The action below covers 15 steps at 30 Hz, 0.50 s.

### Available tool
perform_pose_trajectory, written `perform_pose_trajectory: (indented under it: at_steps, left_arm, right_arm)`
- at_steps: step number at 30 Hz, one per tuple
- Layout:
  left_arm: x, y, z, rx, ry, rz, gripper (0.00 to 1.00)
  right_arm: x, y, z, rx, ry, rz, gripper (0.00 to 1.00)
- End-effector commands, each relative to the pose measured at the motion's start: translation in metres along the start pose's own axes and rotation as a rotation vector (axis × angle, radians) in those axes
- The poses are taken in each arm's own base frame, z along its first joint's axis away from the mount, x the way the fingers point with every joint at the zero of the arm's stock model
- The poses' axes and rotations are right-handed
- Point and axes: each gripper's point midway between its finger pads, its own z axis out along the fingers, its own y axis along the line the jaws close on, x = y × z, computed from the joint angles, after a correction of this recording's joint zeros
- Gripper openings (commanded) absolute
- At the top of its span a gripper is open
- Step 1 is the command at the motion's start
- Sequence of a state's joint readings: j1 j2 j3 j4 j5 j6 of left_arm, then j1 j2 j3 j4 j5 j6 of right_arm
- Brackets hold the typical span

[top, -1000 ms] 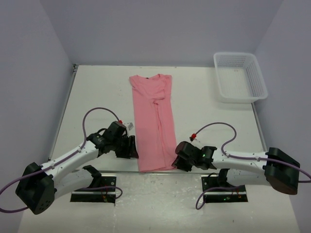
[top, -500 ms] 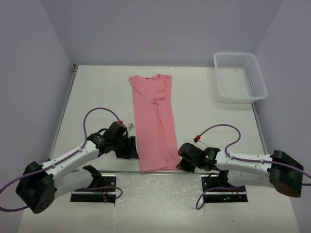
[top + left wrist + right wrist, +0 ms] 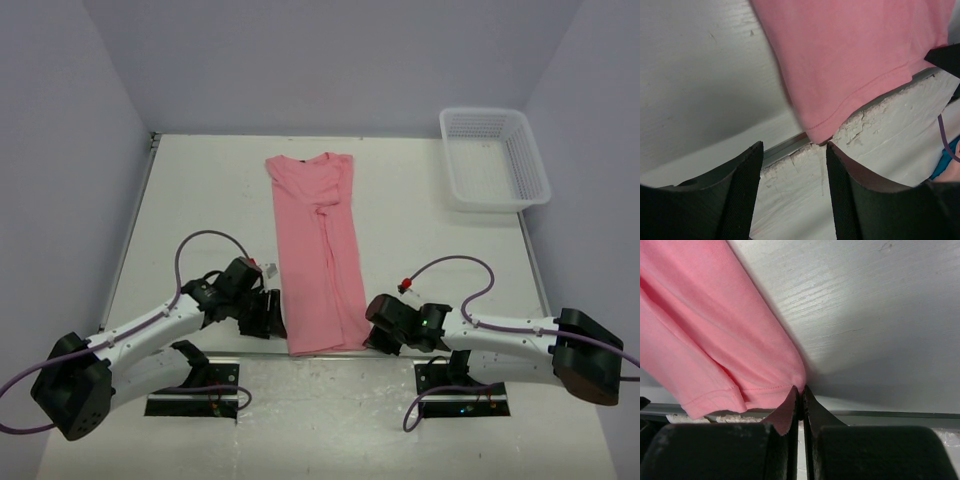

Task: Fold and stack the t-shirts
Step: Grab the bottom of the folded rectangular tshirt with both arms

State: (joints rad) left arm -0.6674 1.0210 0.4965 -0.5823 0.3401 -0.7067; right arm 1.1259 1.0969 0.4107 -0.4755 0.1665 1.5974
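**A:** Where's the t-shirt (image 3: 318, 250)?

**B:** On the desk (image 3: 200, 200), well apart from the white mesh basket (image 3: 495, 158), out toward the middle. It lies as a long narrow strip. The collar end is about level with the basket and the hem end is far from it, right at the desk's front edge.

**A:** How do you think it will handle?

**B:** Light, thin and limp, I'd say. There are soft wrinkles in the middle of the strip, and the doubled layers could slide apart. It won't hold any shape when lifted, so both hem corners should go up together or the fold will skew. The corners are where I'd grip, catching every layer.

**A:** And the right claw (image 3: 799, 388)?

**B:** It's low over the desk, reaching in from the basket's side. Its fingers are pressed together on the hem corner nearer the basket, with the pink fabric running straight into the tips. To me it looks like a pinch on the very edge, so it may be a shallow bite.

**A:** The left claw (image 3: 793, 150)?

**B:** Spread, with nothing in it. It sits low at the hem corner farther from the basket. In the wrist view that corner lies just ahead of the gap, close to one finger (image 3: 840, 180). I'd guess a short push forward would bring the corner between the fingers.
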Motion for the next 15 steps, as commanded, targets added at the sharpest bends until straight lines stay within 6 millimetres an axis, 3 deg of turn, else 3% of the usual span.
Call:
perform_pose_trajectory:
  at_steps: [1,6,15]
  left_arm:
    - [0.015,-0.004,0.002,0.043,0.043,-0.031,0.55]
    - [0.025,-0.005,0.009,0.039,0.063,-0.054,0.56]
    - [0.032,-0.023,0.029,0.047,0.099,-0.032,0.57]
  right_arm:
    - [-0.011,-0.059,0.010,0.197,-0.067,-0.065,0.00]
    - [-0.011,-0.059,0.010,0.184,-0.069,-0.056,0.00]
    - [-0.011,-0.060,0.011,0.182,-0.066,-0.056,0.00]
